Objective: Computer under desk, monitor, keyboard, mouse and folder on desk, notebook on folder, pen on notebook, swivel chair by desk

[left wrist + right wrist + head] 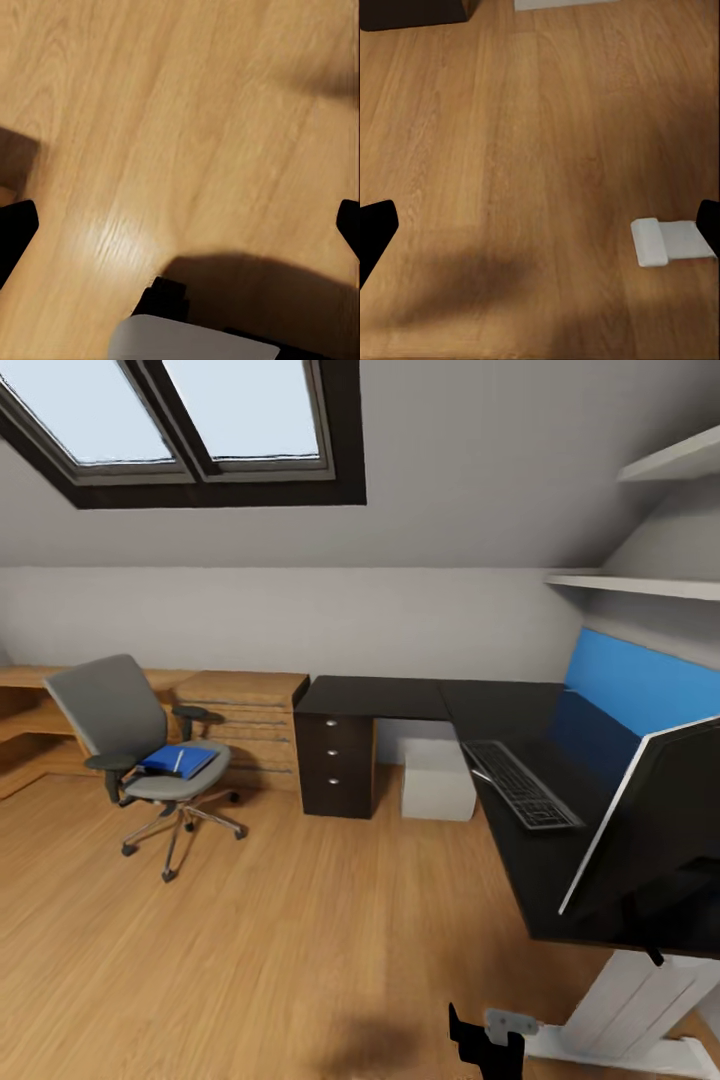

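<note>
Here, folder point(177, 761): seen far left on swivel chair point(135, 745); judged light, stiff, best pinched at an edge.
Left gripper point(180, 225): fingers spread wide, nothing held.
Right gripper point(540, 229): likewise spread wide.

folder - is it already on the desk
No, the blue folder lies on the seat of the swivel chair, which stands on the floor well apart from the desk.

Your left gripper point(180, 225) points down at the floor, its two black fingertips point(15, 225) spread wide apart. Your right gripper point(540, 225) does the same, fingertips point(375, 229) wide, nothing held between them in either.
</note>
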